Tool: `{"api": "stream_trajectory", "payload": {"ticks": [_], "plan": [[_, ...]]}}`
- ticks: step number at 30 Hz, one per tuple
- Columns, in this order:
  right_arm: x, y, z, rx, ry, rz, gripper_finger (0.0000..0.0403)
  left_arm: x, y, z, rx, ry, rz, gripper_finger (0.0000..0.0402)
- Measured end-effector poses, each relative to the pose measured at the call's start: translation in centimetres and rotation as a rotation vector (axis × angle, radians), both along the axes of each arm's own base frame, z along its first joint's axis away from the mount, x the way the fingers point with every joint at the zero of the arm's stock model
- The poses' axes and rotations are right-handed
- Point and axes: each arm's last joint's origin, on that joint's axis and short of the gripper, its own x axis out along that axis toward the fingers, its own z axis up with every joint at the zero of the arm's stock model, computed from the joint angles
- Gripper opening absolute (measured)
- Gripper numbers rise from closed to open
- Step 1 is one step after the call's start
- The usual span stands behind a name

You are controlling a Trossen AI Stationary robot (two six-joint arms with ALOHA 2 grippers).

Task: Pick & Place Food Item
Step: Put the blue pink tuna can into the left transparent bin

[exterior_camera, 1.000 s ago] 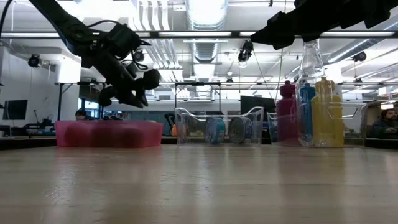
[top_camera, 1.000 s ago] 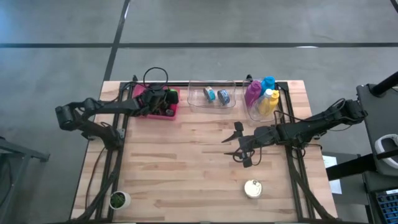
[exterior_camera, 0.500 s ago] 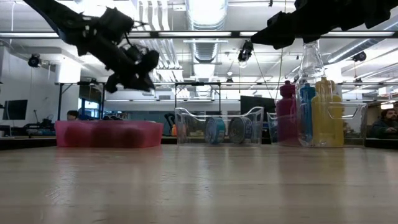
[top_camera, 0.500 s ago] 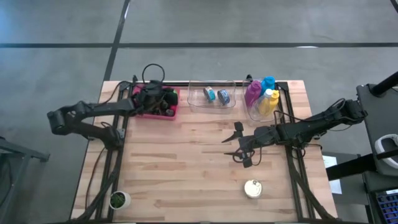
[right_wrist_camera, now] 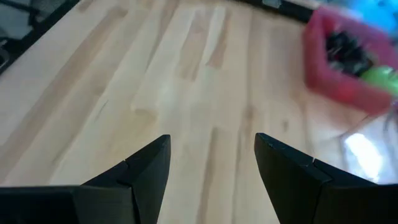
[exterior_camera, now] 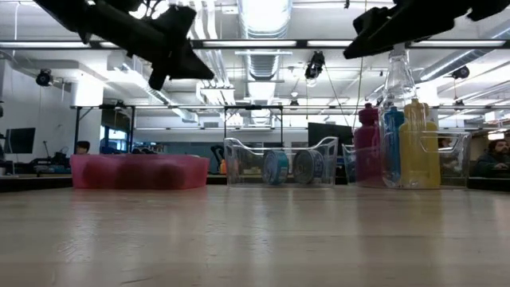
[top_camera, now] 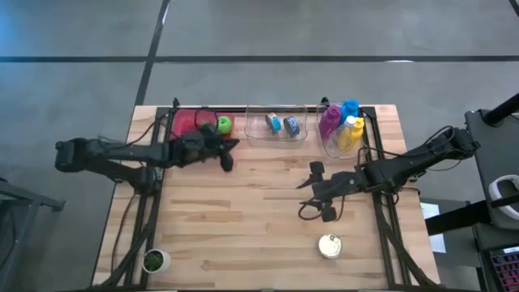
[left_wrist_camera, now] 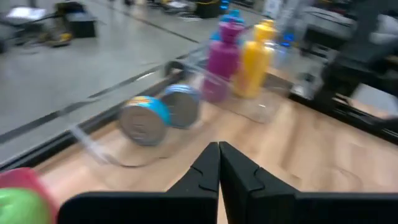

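A pink bin (top_camera: 190, 122) stands at the far left of the table, with a green round item (top_camera: 224, 125) in its right end. My left gripper (top_camera: 229, 154) is shut and empty, above the bare table just near and right of the bin; its wrist view shows the closed fingertips (left_wrist_camera: 219, 152). A tin can (top_camera: 329, 246) stands on its base near the table's front right. My right gripper (top_camera: 315, 191) hangs open and empty above the table's middle right, its fingers apart over bare wood (right_wrist_camera: 211, 155).
A clear tray (top_camera: 276, 134) with two small cans (top_camera: 281, 124) stands at the far middle. A clear bin of coloured bottles (top_camera: 344, 126) stands at the far right. A small potted plant (top_camera: 154, 260) stands at the near left corner. Bare wood lies between the arms.
My left gripper has come up out of the pink bin and swung toward the table's right and near side, rolling as it went. The green item now shows in the bin where the gripper had covered it.
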Motion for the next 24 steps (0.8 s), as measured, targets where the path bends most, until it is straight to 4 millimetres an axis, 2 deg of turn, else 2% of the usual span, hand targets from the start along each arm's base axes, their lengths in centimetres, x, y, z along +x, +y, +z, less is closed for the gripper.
{"api": "stream_trajectory", "payload": {"ticks": [5,10,17,24], "plan": [[-0.9,1.4,0.1,0.047,0.098,0.011,0.0228,0.3,-3.2,0.0,0.020,0.001,-0.111,0.0005],[-2.3,3.2,-0.4,0.078,0.191,0.085,0.0228,0.3,-5.3,0.2,0.052,0.005,-0.163,0.0004],[-3.6,5.9,-0.9,0.135,0.260,0.258,0.0228,0.4,-6.1,0.8,0.057,-0.019,-0.186,0.0003],[-3.5,7.6,-3.3,0.082,0.358,0.297,0.0228,0.4,-6.1,0.9,0.057,-0.017,-0.187,0.0003]]}}
